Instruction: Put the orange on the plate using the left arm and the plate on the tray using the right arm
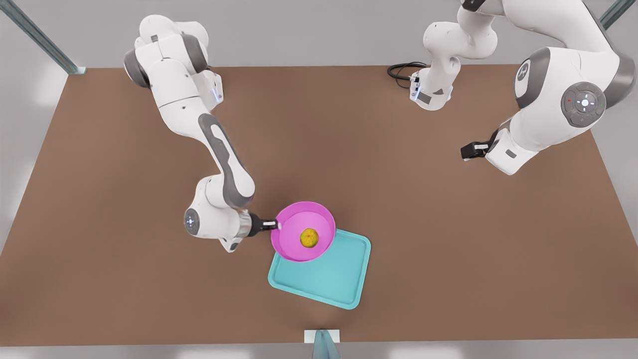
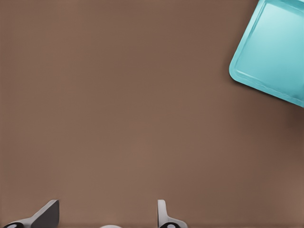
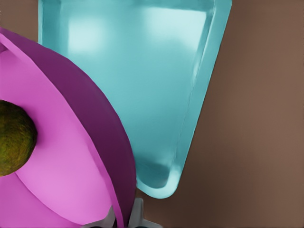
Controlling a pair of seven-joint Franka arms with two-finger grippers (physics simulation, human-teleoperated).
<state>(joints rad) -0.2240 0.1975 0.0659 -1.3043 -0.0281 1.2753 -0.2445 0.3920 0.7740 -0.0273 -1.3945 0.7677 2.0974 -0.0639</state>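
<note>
Smooth, glossy plastic look on the pink plate (image 1: 294, 234), with soft sheen along the rim. Rough, pitted, matt skin on the orange (image 1: 309, 238), yellow with a greenish patch. Semi-gloss, slightly translucent plastic finish on the teal tray (image 1: 329, 279), pale highlights across its floor. Flat, matt brown on the table (image 1: 398, 199), no grain. Glossy white shell with grey matt joints on both arms.

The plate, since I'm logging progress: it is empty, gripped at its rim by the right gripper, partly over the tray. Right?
Not empty: the front view shows the orange lying in the plate. The right gripper does grip its rim, partly over the tray. The left gripper waits apart.
</note>
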